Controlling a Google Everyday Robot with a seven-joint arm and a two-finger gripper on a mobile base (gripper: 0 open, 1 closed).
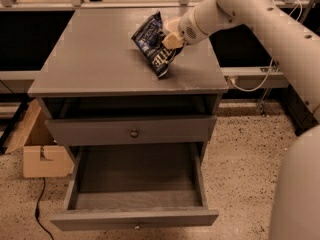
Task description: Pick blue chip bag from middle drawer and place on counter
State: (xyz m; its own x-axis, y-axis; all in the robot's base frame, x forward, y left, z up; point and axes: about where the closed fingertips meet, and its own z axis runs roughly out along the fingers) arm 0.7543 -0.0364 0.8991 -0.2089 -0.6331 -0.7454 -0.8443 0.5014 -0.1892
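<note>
Holding: the gripper [169, 38] is letting go of the blue chip bag [154, 46] at its upper side, fingers opening.
Bag position: it is hanging tilted over the counter [100, 59], near the middle, a little toward the arm side; its lower tip is touching or just clearing the top.
Reason for tilt: probably letting the bag settle tip-first during release.
Source: the middle drawer [135, 219] is standing pulled out, with nothing showing inside.
Above it: the upper drawer [165, 130] is sitting shut.

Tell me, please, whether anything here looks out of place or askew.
Only the blue chip bag stands out. It hangs tilted in the tool over the counter, with its lower corner at or near the surface. The middle drawer stands pulled out, with nothing visible inside. Nothing looks spilled or damaged.
</note>
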